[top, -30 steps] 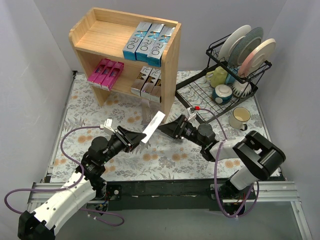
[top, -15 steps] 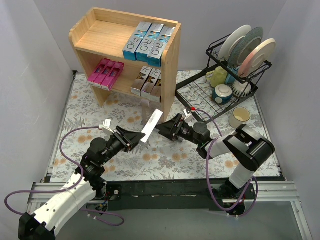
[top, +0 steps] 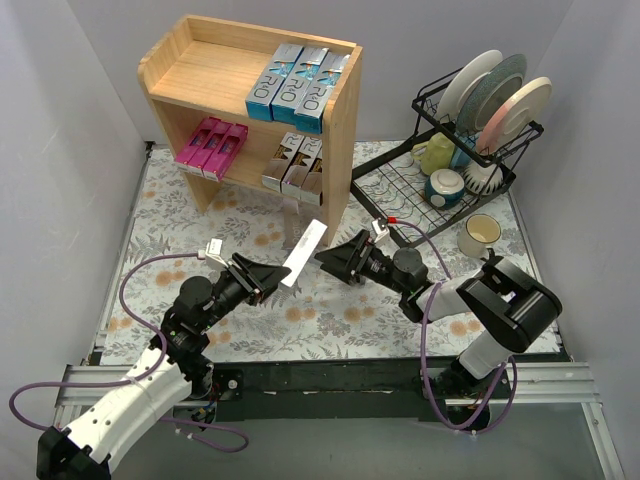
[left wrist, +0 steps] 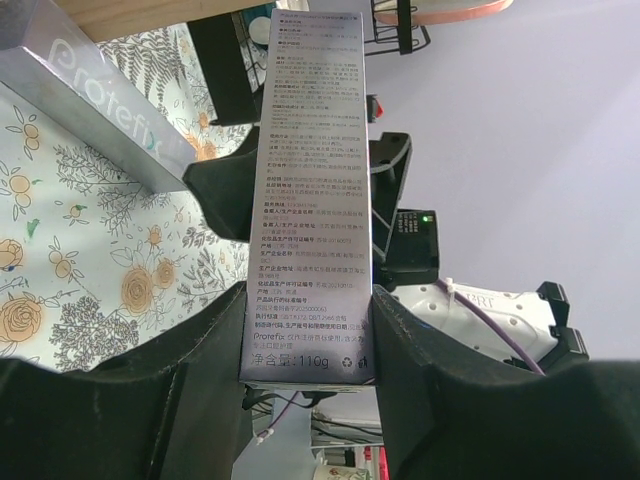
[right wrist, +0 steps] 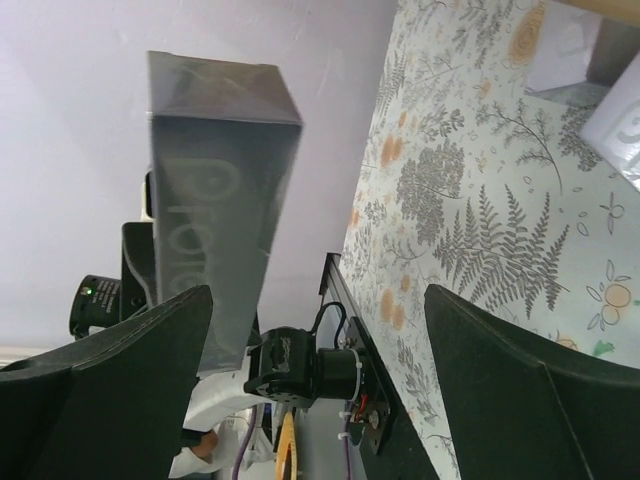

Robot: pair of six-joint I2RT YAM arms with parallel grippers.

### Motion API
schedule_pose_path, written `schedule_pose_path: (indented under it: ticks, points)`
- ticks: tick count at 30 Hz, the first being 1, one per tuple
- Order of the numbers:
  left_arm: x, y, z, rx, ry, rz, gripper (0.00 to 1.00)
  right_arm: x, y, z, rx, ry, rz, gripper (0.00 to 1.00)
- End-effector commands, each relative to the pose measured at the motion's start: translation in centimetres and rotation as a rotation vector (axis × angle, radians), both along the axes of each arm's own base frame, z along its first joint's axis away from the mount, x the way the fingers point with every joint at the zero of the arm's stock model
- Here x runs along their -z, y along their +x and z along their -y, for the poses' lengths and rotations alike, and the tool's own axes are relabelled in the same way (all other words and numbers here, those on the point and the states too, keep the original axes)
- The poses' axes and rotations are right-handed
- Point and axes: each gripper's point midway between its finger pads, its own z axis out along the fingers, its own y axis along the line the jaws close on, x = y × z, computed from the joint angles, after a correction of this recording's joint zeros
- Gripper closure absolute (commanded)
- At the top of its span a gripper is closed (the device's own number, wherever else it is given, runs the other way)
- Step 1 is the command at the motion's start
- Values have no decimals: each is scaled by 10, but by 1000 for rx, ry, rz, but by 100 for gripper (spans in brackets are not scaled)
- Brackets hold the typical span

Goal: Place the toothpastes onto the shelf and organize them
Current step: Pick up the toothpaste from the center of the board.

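One silver-grey toothpaste box (top: 303,253) hung in the air in front of the shelf (top: 200,75), off its right front corner, tilted with its far end toward that corner. The left gripper (top: 268,276) was closed on the box's near end, its fingers (left wrist: 200,380) pressed against the long sides just above the bottom flap, with the printed back facing the wrist camera. The right gripper (top: 327,258) sat at the box's other end with its jaws spread wide and holding nothing. In its wrist view the box stood close by one finger and apart from the other, and whether it touched the near one could not be told. Three blue-and-silver boxes (top: 298,88) lay side by side on the right half of the shelf's top level. On the lower level three pink boxes (top: 212,145) lay at the left and three silver and black-gold boxes (top: 295,163) at the right. Another silver box (top: 291,222) lay on the flowered mat (top: 180,210) at the shelf's foot, near its right front corner. A black dish rack (top: 400,190) with plates stood to the right of the shelf.
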Motion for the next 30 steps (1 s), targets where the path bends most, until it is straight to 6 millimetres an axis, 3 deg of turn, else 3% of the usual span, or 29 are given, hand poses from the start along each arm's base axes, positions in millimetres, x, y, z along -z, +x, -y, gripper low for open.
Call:
schedule_pose_path:
  ticks: [1, 20, 30]
  points:
    - [-17, 0, 2, 9, -17, 52, 64, -131, -23, 24, 14, 379, 446, 5]
    - [-26, -7, 14, 96, -41, 84, 64, -155, -15, 18, -6, 448, 514, 6]
    - [-17, -2, 10, 56, -40, 53, 66, -166, -23, 33, 6, 463, 545, 6]
